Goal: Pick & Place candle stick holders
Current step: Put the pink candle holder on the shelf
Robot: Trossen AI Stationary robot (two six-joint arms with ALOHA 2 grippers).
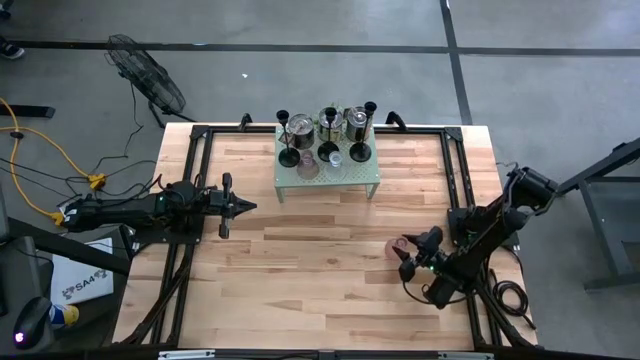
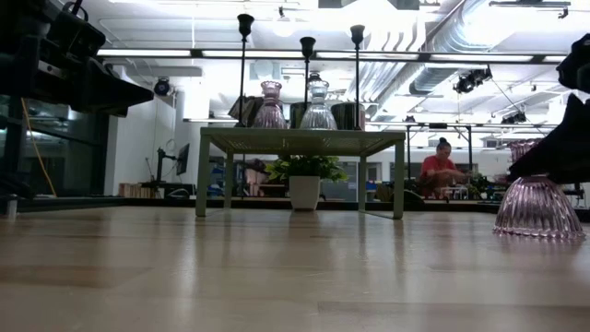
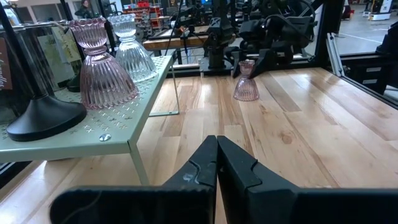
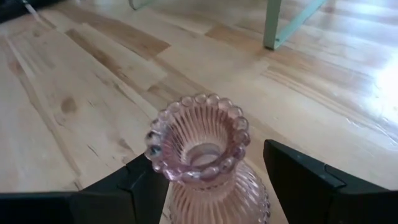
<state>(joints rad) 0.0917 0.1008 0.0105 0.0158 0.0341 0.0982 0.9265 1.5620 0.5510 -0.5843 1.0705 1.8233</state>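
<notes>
Pink glass holder (image 4: 198,163) is stood on the table (image 1: 300,260) at 4 o'clock, straddled without contact by spread right gripper (image 1: 408,250). Left gripper (image 1: 243,207) is parked pressed together at 9 o'clock.

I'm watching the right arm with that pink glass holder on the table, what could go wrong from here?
1. The right gripper has its fingers on either side of the pink glass holder, apparently not touching; closing off-centre could tip it on the table.
2. The ribbed glass might slip when lifted.
3. The green rack is already crowded with holders, so placing it there risks knocking one over.
</notes>
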